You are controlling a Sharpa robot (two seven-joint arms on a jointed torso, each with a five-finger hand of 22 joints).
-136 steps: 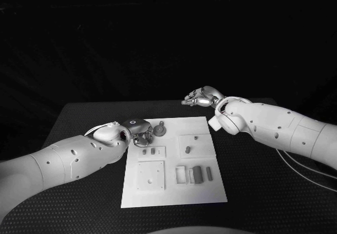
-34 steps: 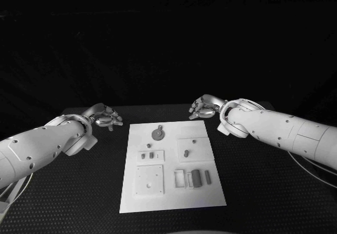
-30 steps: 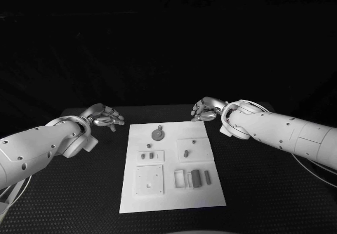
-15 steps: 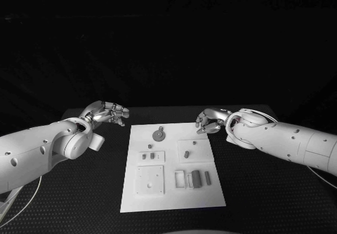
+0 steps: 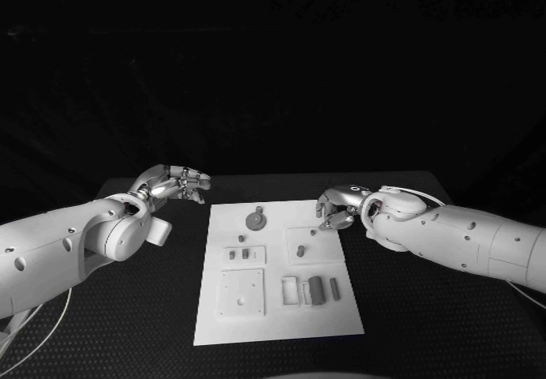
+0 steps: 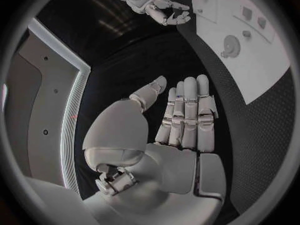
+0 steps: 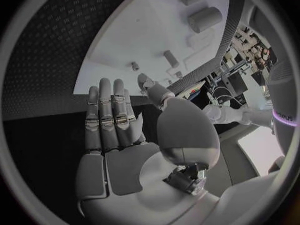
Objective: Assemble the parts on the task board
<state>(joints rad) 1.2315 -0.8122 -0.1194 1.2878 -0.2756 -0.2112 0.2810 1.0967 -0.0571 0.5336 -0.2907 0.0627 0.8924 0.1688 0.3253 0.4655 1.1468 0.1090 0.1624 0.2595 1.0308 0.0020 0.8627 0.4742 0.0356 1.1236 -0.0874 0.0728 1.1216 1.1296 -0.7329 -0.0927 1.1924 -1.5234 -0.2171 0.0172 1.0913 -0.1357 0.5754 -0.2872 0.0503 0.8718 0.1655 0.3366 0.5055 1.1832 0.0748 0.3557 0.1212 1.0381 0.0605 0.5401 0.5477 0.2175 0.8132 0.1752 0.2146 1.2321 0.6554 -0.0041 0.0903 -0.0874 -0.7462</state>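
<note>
The task board (image 5: pixel 278 272) is seen lying flat in the middle of the black desk (image 5: pixel 421 316). It is a smooth white plate with square raised pads. Small grey parts are seen on it: a round disc with a tab (image 5: pixel 258 219) at 12 o'clock on the board, short pegs (image 5: pixel 238 254) near the middle, and little blocks standing in a tray (image 5: pixel 313 287) at about 10 o'clock. The desk top looks rough and dotted, like a mat.

The left hand (image 5: pixel 173 184) is held above the desk at about 10 o'clock from the board, with its fingers out straight and nothing in it. The right hand (image 5: pixel 339 207) is held over the board's far right corner, at about 1 o'clock. Its fingers are bent in the head view, but nothing is seen held.

The parts are tiny and smooth, so one could easily be pinched badly and slip away. If the right hand is brought down too fast, the small pin (image 5: pixel 307 223) just below it could be knocked over. The thin board could be pushed across the desk by a hard press.
</note>
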